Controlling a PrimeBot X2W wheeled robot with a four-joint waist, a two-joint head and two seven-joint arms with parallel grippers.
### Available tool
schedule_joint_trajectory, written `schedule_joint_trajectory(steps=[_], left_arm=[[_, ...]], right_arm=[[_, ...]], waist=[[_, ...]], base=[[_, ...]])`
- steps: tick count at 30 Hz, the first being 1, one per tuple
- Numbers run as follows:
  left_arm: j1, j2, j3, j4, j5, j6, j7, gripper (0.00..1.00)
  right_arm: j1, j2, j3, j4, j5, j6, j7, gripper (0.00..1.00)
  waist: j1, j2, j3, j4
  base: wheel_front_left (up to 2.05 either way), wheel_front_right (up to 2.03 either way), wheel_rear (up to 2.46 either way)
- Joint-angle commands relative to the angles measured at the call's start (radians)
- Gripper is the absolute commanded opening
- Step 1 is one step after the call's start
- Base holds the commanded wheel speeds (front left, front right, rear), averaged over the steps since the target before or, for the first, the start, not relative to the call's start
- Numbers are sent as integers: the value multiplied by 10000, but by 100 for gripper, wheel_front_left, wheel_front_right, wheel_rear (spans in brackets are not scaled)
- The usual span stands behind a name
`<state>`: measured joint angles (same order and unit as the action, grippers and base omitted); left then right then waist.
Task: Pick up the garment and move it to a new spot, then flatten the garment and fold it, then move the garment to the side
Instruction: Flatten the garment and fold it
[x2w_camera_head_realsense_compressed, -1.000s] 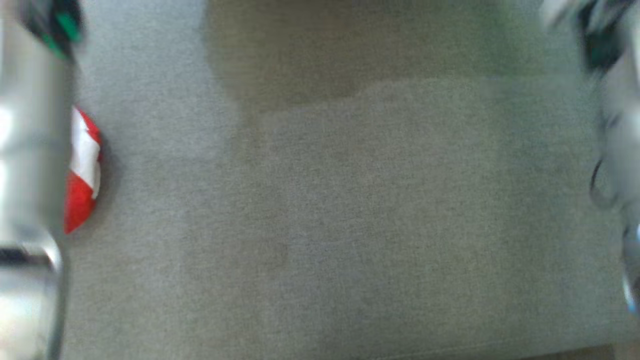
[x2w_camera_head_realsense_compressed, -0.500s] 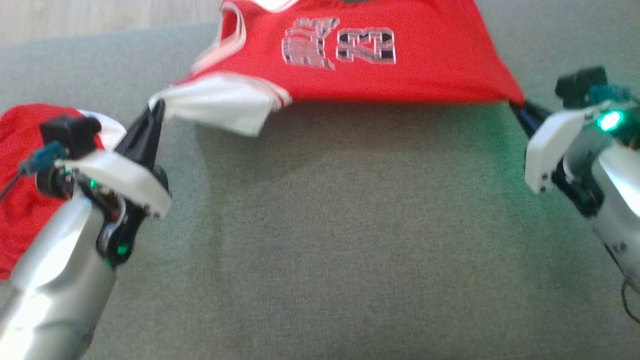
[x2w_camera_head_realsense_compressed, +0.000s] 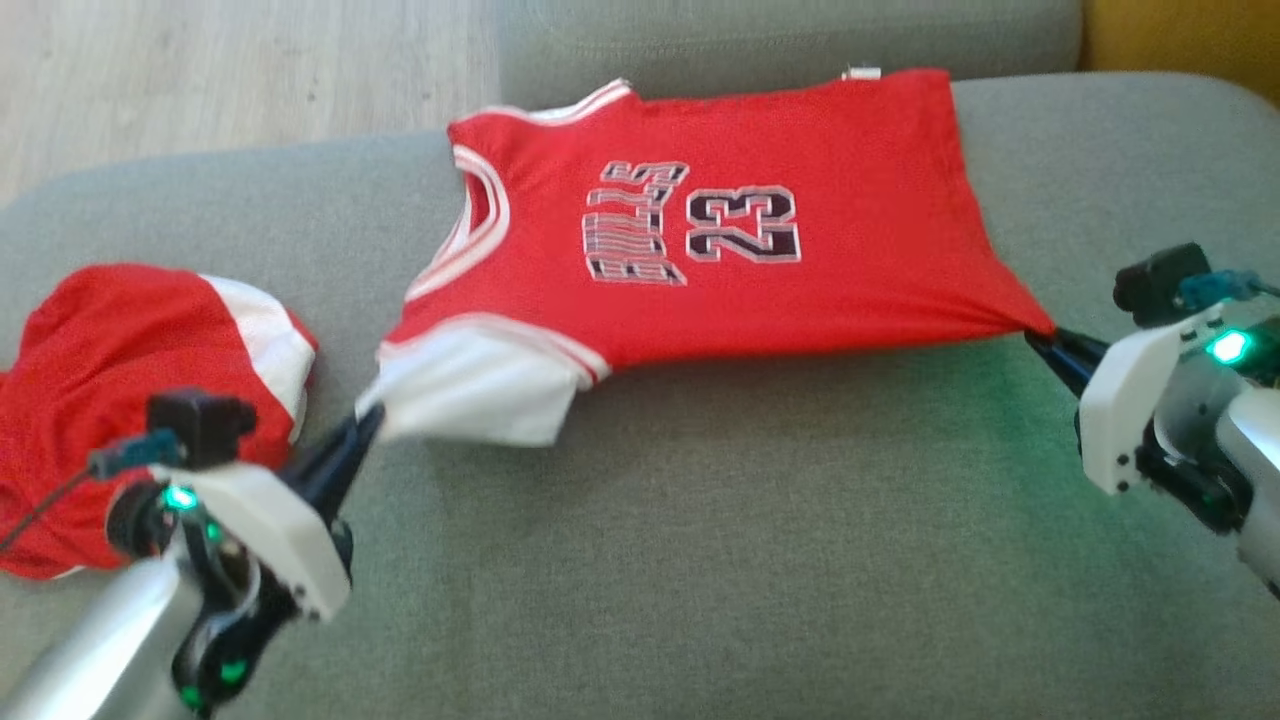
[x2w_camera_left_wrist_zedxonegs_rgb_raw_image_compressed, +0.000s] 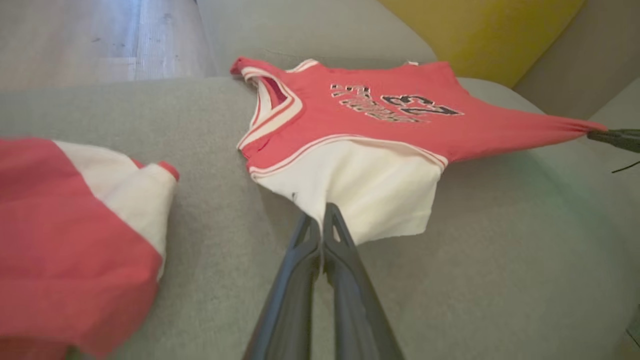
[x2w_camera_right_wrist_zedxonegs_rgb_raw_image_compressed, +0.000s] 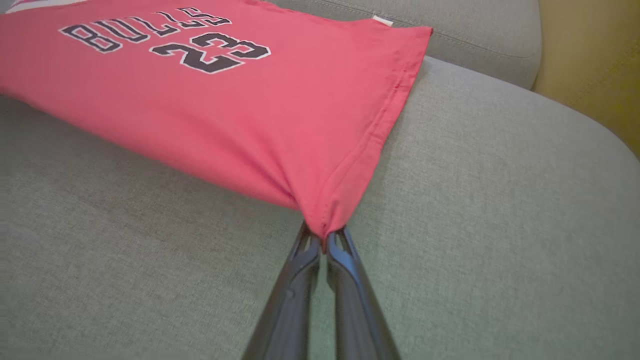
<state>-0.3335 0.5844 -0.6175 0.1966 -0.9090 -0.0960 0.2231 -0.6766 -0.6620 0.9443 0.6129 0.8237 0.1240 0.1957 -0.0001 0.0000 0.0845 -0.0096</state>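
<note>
The garment (x2w_camera_head_realsense_compressed: 700, 230) is a red jersey with white sleeves and "BULLS 23" on the chest, stretched sideways over the grey sofa seat (x2w_camera_head_realsense_compressed: 700, 560). My left gripper (x2w_camera_head_realsense_compressed: 368, 418) is shut on the edge of its white sleeve (x2w_camera_left_wrist_zedxonegs_rgb_raw_image_compressed: 370, 190), pinched at the fingertips (x2w_camera_left_wrist_zedxonegs_rgb_raw_image_compressed: 322, 220). My right gripper (x2w_camera_head_realsense_compressed: 1035, 340) is shut on the hem corner, which bunches into a point (x2w_camera_right_wrist_zedxonegs_rgb_raw_image_compressed: 325, 227). The near edge of the garment is lifted and taut between both grippers, while its far edge rests near the sofa back.
A second red and white garment (x2w_camera_head_realsense_compressed: 130, 400) lies crumpled on the seat at the left, beside my left arm. The sofa back (x2w_camera_head_realsense_compressed: 780, 40) runs along the far side, with a yellow cushion (x2w_camera_head_realsense_compressed: 1180, 40) at the far right and wooden floor (x2w_camera_head_realsense_compressed: 200, 70) beyond.
The head camera has swung up from bare sofa fabric to the whole scene. Since half a second ago, the garment sits lower in view, with both grippers still holding it.
</note>
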Motion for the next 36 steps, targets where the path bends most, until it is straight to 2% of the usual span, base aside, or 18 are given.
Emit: schedule_joint_trajectory(steps=[1, 6, 11, 16, 22, 26, 36], left_arm=[[-258, 567, 429, -389, -81, 60, 85, 0], [704, 1043, 256, -1499, -642, 302, 922, 0], [1421, 1569, 147, -2604, -1171, 460, 1647, 0], [1454, 1774, 293, -2984, -1028, 716, 1566, 0], [1061, 1816, 378, -3091, -922, 768, 1669, 0], [447, 1853, 411, -2934, -744, 636, 1843, 0], [-2256, 1397, 371, -1549, -328, 176, 2625, 0]], right_arm=[[241, -405, 29, -199, 142, 67, 55, 0], [758, -857, 547, -721, 820, 67, 651, 0], [1202, -1635, 1131, -1861, 1659, 67, 1635, 0], [1146, -2067, 1141, -2435, 1982, 67, 1870, 0], [811, -1975, 932, -2425, 1882, 67, 1920, 0], [448, -1798, 701, -2297, 1770, 67, 1933, 0], [-622, -1125, 337, -1687, 1419, 67, 2217, 0]], waist=[[1, 0, -160, -32], [1, 0, -774, -96], [1, 0, -1006, -165], [1, 0, -926, -226], [1, 0, -519, -236], [1, 0, -14, -177], [1, 0, 1254, -122]], base=[[0, 0, 0], [0, 0, 0], [0, 0, 0], [0, 0, 0], [0, 0, 0], [0, 0, 0], [0, 0, 0]])
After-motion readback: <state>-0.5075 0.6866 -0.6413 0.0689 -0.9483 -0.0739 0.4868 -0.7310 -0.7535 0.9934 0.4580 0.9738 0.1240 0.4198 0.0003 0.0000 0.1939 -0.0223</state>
